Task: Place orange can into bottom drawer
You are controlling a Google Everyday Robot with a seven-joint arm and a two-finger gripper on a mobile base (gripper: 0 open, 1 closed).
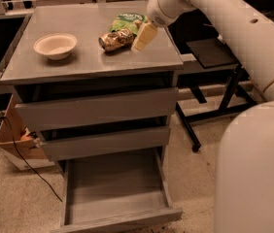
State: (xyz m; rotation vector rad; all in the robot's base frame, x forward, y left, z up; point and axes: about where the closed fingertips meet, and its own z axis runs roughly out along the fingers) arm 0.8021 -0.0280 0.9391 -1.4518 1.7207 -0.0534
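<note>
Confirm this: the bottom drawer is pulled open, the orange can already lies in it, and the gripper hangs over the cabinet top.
Wrong in one respect: the orange can lies on the cabinet top beside the green snack bag, next to the gripper, not in the bottom drawer. The camera view shows it; the rest holds.

Shiny, mottled golden-brown orange can (116, 40), lying on its side atop the grey cabinet (78, 67), gripper (143, 38) just beside one end. Below, grey bottom drawer (115, 191), pulled wide open, shallow and flat-fronted.
</note>
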